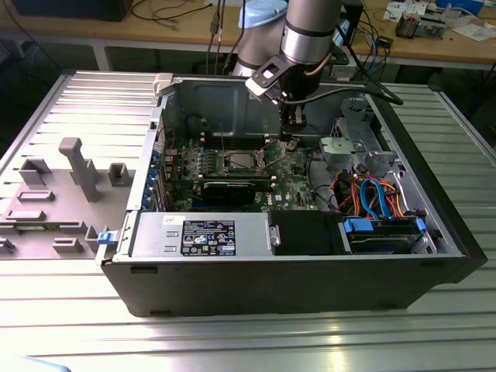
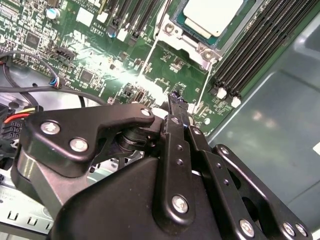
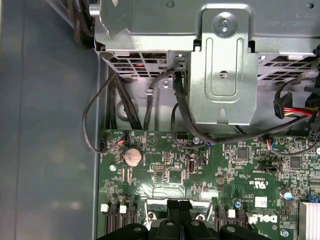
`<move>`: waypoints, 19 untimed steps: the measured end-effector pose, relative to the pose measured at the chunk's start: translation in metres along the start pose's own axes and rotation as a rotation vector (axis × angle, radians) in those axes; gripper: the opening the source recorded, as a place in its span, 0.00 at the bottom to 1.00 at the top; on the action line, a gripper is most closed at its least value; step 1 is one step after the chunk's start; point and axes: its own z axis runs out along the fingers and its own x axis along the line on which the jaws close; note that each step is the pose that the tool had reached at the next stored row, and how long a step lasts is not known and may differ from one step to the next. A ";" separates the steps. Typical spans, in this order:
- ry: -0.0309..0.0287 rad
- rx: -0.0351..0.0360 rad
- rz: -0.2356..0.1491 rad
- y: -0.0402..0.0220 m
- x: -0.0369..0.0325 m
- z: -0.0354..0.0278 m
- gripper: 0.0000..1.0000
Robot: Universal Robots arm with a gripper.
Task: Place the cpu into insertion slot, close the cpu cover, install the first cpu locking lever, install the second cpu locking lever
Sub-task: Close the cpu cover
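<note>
Nearest the lens, second wrist view: black linkage gripper (image 2: pixel 174 97), jaws drawn tight together, nothing seen pinched between. Tips low over the green motherboard (image 2: pixel 100 55), just short of the socket corner.

Item 1, the cpu (image 2: pixel 212 14): silver-grey top up, seated flat in the insertion slot (image 1: pixel 225 162). Straight ahead of the jaws across the board. In the exterior view, toward the exterior view's left of the gripper (image 1: pixel 287 138), near but apart.

Item 2, the cpu cover (image 2: pixel 192 46): silvery frame around the chip, apparently folded down; not certain.

Item 3, locking levers: two thin wire rods, long axes running from the socket toward the jaws. One lever (image 2: pixel 206 82) just beside the jaws, on the memory-slot side; the other lever (image 2: pixel 149 56) farther off. Both judged unlatched. Contact with the jaws: cannot tell.

Surroundings: black memory slots (image 2: pixel 255 45) alongside the socket. Coin cell (image 3: pixel 132 156) and grey drive cage (image 3: pixel 222 75) in the first wrist view.

Container: open computer case (image 1: pixel 271 287) lying on its side on the ribbed metal worktop (image 1: pixel 232 341). Contents: motherboard, power supply (image 1: pixel 205 232), bundled cables (image 1: pixel 372 194). Grey fixture plate (image 1: pixel 70 170) beside the case, at the exterior view's left.
</note>
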 end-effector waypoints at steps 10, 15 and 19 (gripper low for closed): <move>-0.0016 0.0001 0.000 0.0158 0.0004 0.0050 0.11; -0.0015 0.0001 -0.001 0.0213 0.0006 0.0087 0.11; -0.0016 0.0001 -0.006 0.0232 0.0007 0.0138 0.11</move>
